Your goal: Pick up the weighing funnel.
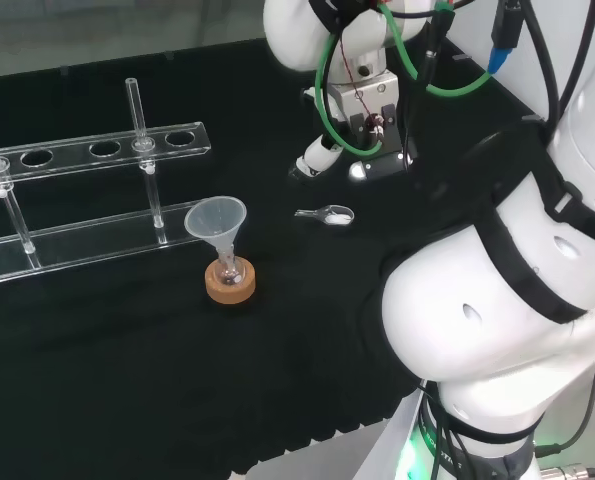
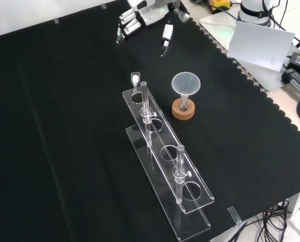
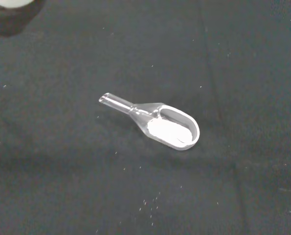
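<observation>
The weighing funnel (image 1: 326, 214) is a small clear scoop with a short stem. It lies flat on the black cloth with white powder in its bowl (image 3: 168, 131). In the front view the weighing funnel (image 2: 135, 78) rests just beyond the far end of the clear rack. The black and white hand (image 1: 320, 155) hovers beyond it, apart from it, and holds nothing. Seen from the front, the hand (image 2: 142, 17) is at the top with its fingers (image 2: 127, 25) fairly straight.
The big funnel (image 1: 217, 220) stands mouth up in a small flask on a cork ring (image 1: 230, 286), also seen in the front view (image 2: 183, 112). A long clear rack (image 2: 165, 154) with upright tubes lies nearby. The arm's white links (image 1: 497, 300) stand at the head view's right.
</observation>
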`<state>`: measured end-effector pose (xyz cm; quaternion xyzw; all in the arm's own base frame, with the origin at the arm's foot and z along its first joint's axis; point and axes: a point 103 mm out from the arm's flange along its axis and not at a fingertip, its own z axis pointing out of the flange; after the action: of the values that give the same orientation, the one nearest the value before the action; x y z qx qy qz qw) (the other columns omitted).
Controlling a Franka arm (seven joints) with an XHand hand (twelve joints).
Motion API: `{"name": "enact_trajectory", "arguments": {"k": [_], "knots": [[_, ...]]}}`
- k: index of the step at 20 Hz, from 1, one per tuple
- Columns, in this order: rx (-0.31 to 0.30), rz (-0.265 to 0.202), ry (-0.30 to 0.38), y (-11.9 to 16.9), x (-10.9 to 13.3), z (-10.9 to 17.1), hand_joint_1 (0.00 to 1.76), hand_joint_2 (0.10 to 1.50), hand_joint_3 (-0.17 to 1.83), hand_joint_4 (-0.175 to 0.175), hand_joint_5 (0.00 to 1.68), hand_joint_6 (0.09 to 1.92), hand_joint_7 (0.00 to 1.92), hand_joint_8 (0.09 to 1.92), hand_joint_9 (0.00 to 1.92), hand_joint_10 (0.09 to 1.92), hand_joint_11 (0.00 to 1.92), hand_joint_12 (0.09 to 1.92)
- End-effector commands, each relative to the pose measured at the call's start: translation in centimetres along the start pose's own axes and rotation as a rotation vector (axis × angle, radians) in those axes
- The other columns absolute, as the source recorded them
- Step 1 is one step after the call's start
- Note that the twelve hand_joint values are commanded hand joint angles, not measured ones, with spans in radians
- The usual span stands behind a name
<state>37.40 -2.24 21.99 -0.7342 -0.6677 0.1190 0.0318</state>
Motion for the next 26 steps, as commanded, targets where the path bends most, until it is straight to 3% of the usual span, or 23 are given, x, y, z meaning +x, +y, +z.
{"name": "enact_trajectory", "arguments": {"k": [1, 6, 14, 18, 20, 26], "knots": [[0.046, 0.019, -0.028, 0.9, -0.6, 3.3, 0.71, 0.71, 0.01, -0.028, 0.35, 0.09, 0.43, 0.54, 0.14, 0.85, 0.0, 1.26], [0.142, -0.021, -0.083, 2.0, -1.5, 4.9, 0.74, 0.71, 0.01, -0.011, 0.52, 0.09, 0.61, 0.48, 0.24, 0.78, 0.0, 1.25], [0.169, -0.073, -0.116, 4.5, -2.6, 5.8, 0.78, 0.72, 0.02, 0.006, 0.62, 0.09, 0.78, 0.44, 0.39, 0.67, 0.0, 1.25], [0.156, -0.041, -0.115, 4.7, -3.5, 5.7, 0.8, 0.72, 0.02, 0.007, 0.66, 0.09, 0.83, 0.43, 0.44, 0.65, 0.0, 1.25], [0.177, 0.02, -0.105, 4.9, -4.0, 5.3, 0.81, 0.72, 0.02, 0.01, 0.67, 0.09, 0.85, 0.43, 0.47, 0.63, 0.0, 1.24], [0.196, -0.006, -0.134, 6.2, -4.0, 5.3, 0.83, 0.72, 0.03, 0.019, 0.7, 0.09, 0.89, 0.42, 0.52, 0.57, 0.0, 1.21]]}}
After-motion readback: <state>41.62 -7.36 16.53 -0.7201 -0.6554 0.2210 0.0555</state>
